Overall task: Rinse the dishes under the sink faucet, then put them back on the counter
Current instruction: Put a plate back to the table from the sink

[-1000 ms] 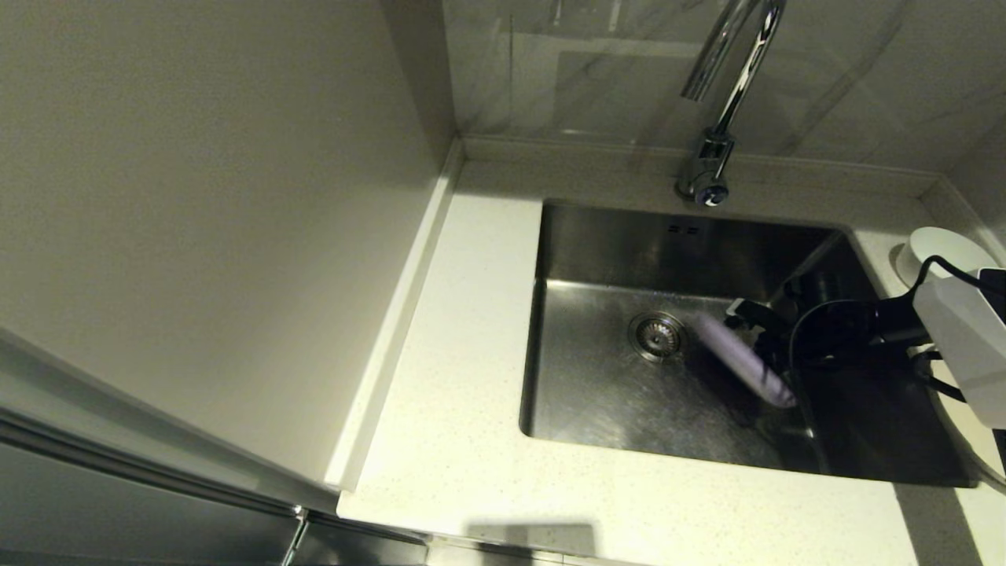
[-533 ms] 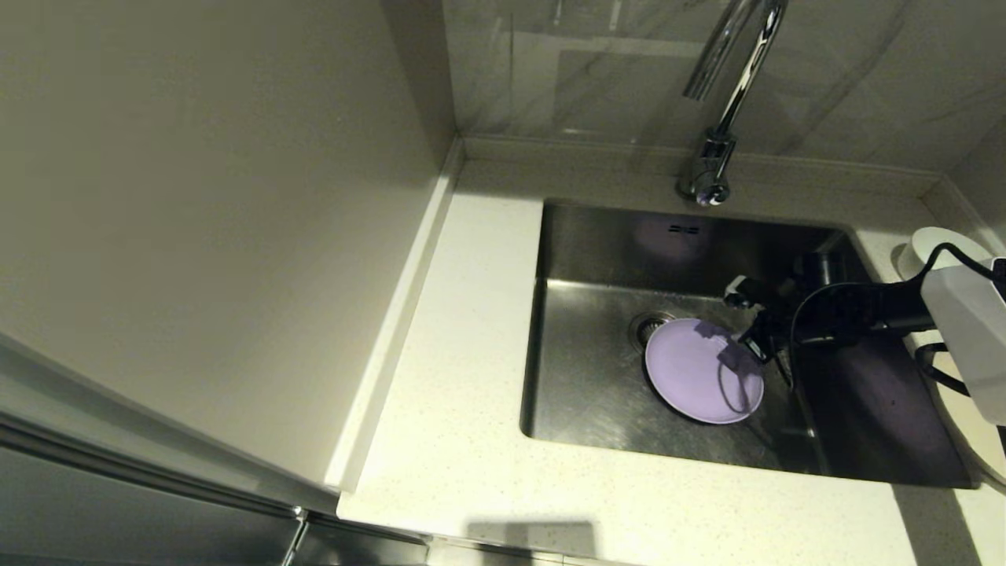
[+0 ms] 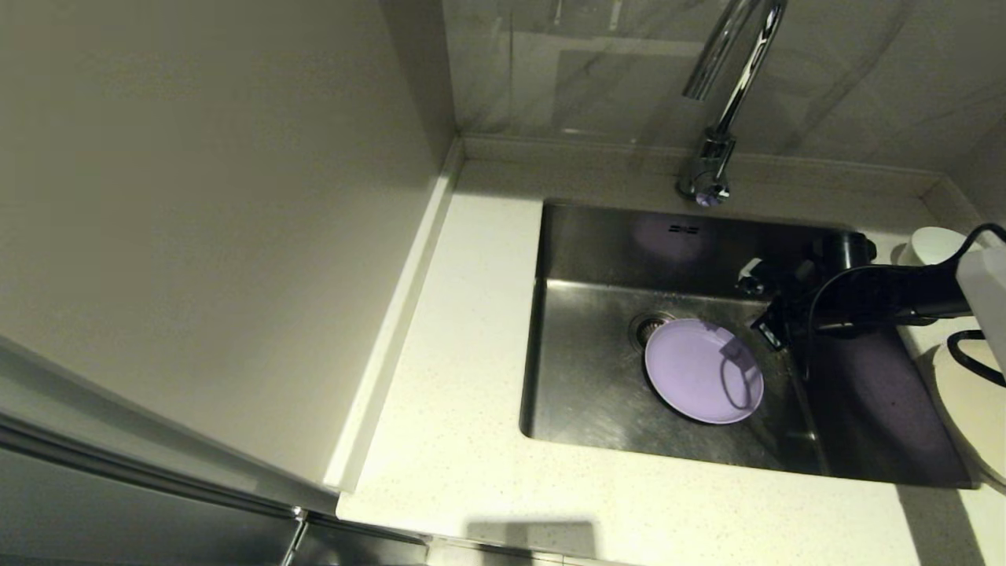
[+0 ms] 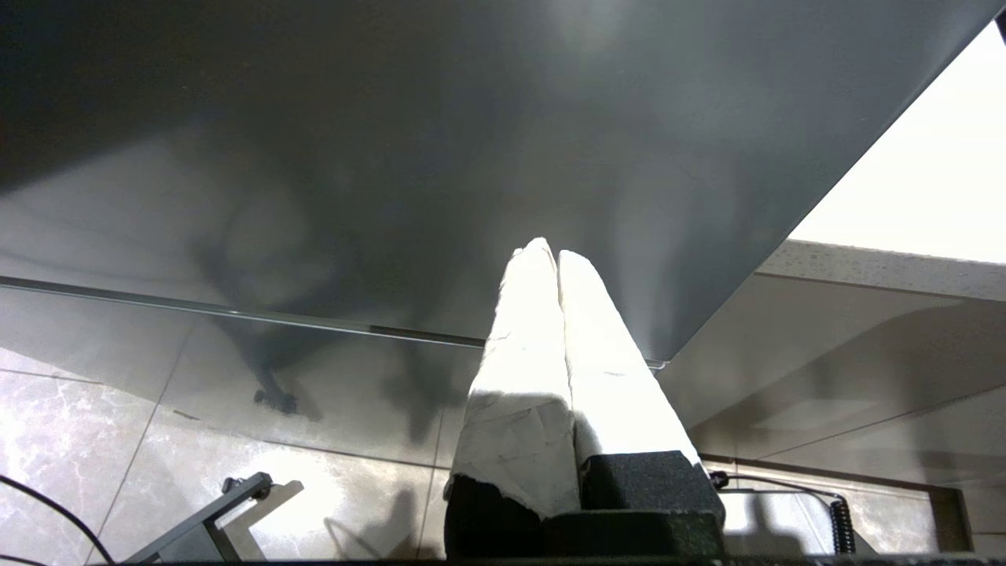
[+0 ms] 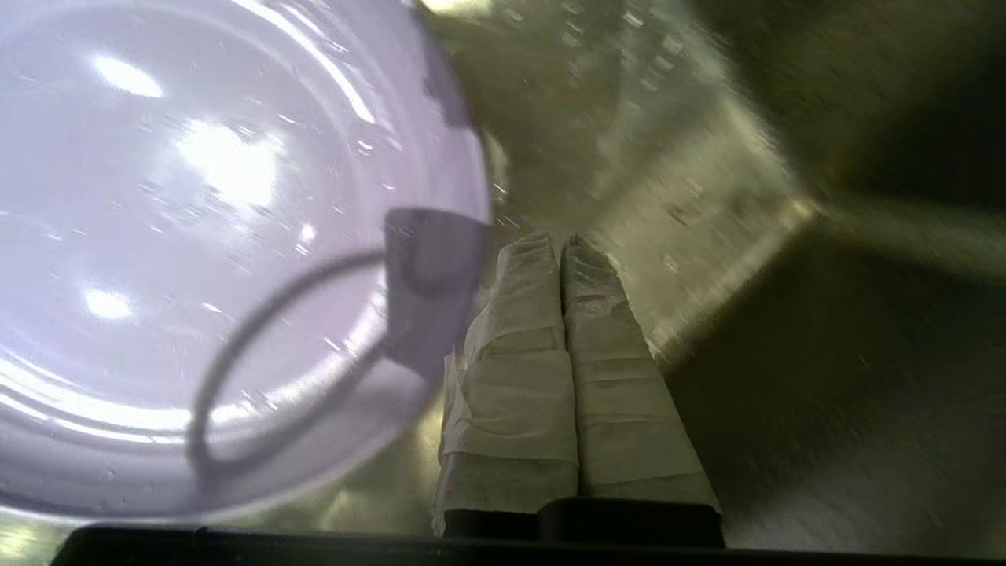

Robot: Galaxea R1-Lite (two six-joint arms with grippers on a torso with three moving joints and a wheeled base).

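Below my right gripper (image 3: 761,303) sits the counter (image 3: 464,440), off-white and speckled, wrapped around the sink (image 3: 597,377), a square steel basin that looks wet and streaked. Behind the gripper rises the faucet (image 3: 711,169), chrome and curved. Just under and beside the fingertips lies the purple plate (image 3: 699,371), flat on the sink floor, face up, its edge covering part of the drain (image 3: 646,326); it looks glossy with droplets in the right wrist view (image 5: 196,236). To the gripper's outer side I see a white bowl (image 3: 935,244) and a cream plate (image 3: 971,401) on the counter. My right gripper (image 5: 559,251) is closed, pads pressed together on nothing, clear of the plate. Its arm reaches in level over the sink's right side. My left gripper (image 4: 548,259) is closed too, empty, parked low by the cabinet.
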